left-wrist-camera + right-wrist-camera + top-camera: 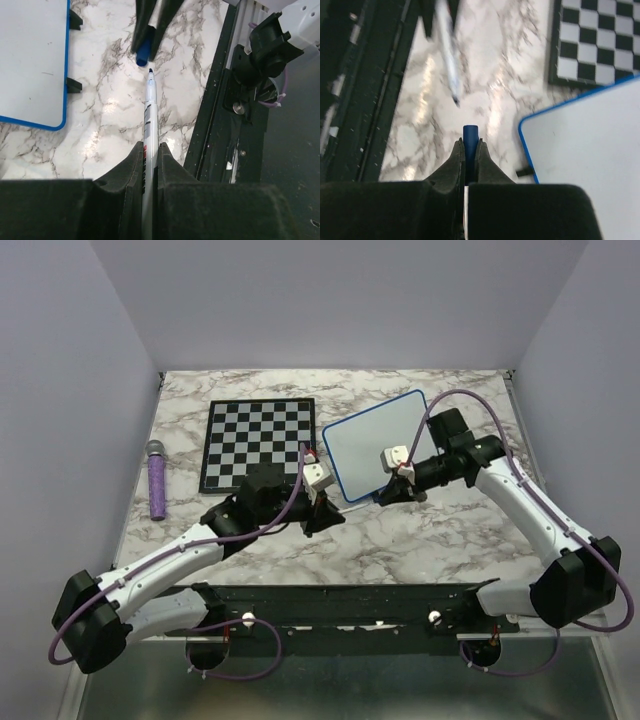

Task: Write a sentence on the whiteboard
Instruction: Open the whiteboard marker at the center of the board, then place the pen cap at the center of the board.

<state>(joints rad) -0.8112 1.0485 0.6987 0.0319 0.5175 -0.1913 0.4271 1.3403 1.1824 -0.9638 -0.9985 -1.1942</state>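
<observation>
Holding the marker clenched in my left gripper, its bare tip facing the blue cap pinched in my right gripper, I judge the pen uncapped and ready for writing, since the whiteboard, with no sentence on it yet, lies just beside both grippers.

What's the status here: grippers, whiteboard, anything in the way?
Left gripper shut on uncapped marker, tip bare. Right gripper shut on blue cap. Whiteboard blank, nothing written yet. Nothing lying on it; chessboard alongside.
</observation>
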